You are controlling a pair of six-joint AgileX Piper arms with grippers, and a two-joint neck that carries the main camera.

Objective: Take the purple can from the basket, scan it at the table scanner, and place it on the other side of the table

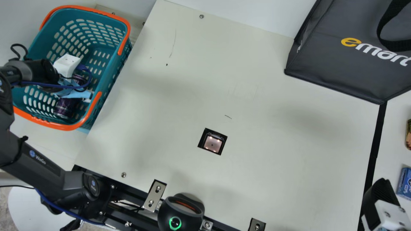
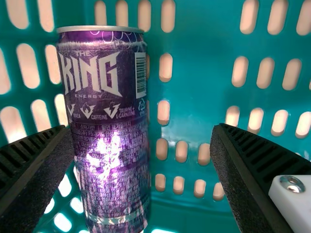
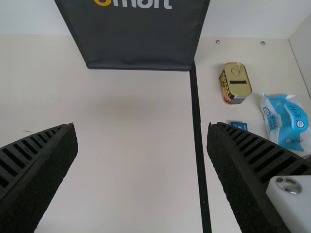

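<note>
Hanging over the basket point(image 1: 93, 107), here's the left claw point(image 1: 66, 65), and deep inside lies the purple can point(image 2: 107, 141)! Big pale lettering runs across its side near the rim, smaller print and little icons under that, and look, a barcode point(image 2: 140, 75) faces the lens on a white panel. More print over at the bag point(image 1: 334, 67): one yellow letter, the rest white, running off the main view's edge and cut off again in the right wrist view. The tin point(image 3: 236, 82) carries lettering too, and so does the pale-blue packet point(image 3: 286, 121).

Now the awkward bits. In the main view a light-blue piece point(image 1: 75, 93) and a dark cable cross in front of the can, and the left claw's tips are hard to pick out. The blue box point(image 1: 405, 183) is cropped at the edge; in the right wrist view a finger covers part of it.

And the claws! The left claw point(image 2: 142, 128) is spread wide, the can between its ribbed fingers and much closer to one of them; whether they touch, I can't tell. No grip on it. Across the table point(image 1: 273, 154), beyond the scanner point(image 1: 212, 143), the right claw point(image 1: 381, 192) is wide apart as well, nothing between its fingers but air.
</note>
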